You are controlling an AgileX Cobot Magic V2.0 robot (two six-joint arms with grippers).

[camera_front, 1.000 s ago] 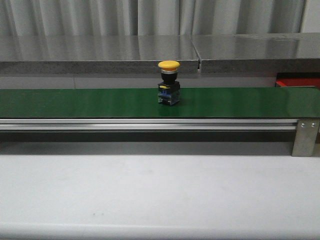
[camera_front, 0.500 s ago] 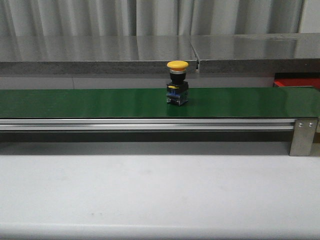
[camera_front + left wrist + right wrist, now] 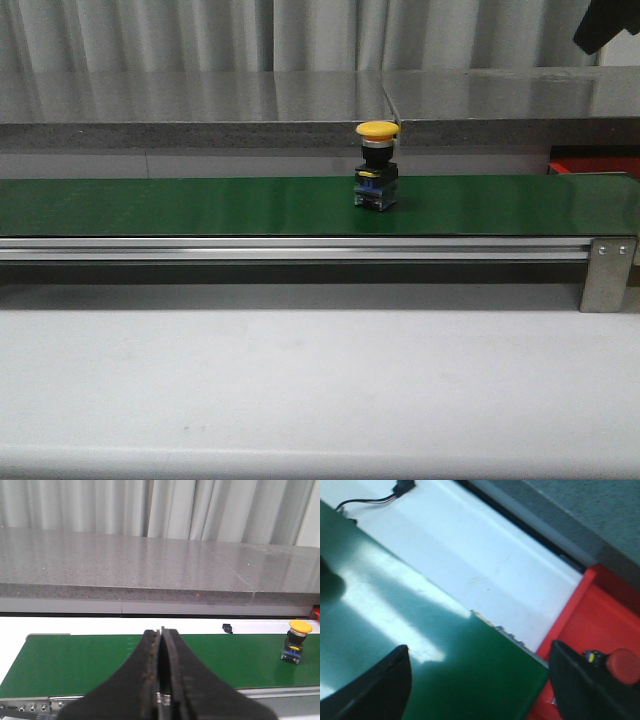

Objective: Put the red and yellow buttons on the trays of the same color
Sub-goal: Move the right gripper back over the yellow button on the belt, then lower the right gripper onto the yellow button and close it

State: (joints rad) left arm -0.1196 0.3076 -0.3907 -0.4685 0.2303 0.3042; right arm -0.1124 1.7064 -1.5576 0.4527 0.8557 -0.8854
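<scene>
A pale grey table (image 3: 320,390) fills the nearest part of the front view; beyond it runs an aluminium rail (image 3: 290,249) with a metal bracket (image 3: 610,275) at its right end; on the rail lies the green conveyor belt (image 3: 180,205), stretching across the whole width.

The yellow button (image 3: 377,165) stands upright on the belt, a little right of centre; it has a domed yellow mushroom cap on a black collar, and under that a blocky base in blue and black with a small touch of yellow; its reflection shows faintly on the glossy green surface. In the left wrist view the same button sits well apart from the left gripper (image 3: 161,680), whose dark fingers are pressed together with no gap and nothing between them.

At the far right end of the belt lies the red tray (image 3: 595,163), only its edge showing in the front view; in the right wrist view the tray's wall is just beside the belt's corner, and a red button (image 3: 620,666) with a rounded red cap lies inside it. The right gripper (image 3: 480,690) hangs over that corner with its dark fingers spread wide, holding nothing; a dark part of its arm (image 3: 605,25) enters the front view at the upper right.

Farthest back stand a grey stone ledge (image 3: 200,105) and pleated curtains (image 3: 200,35).
</scene>
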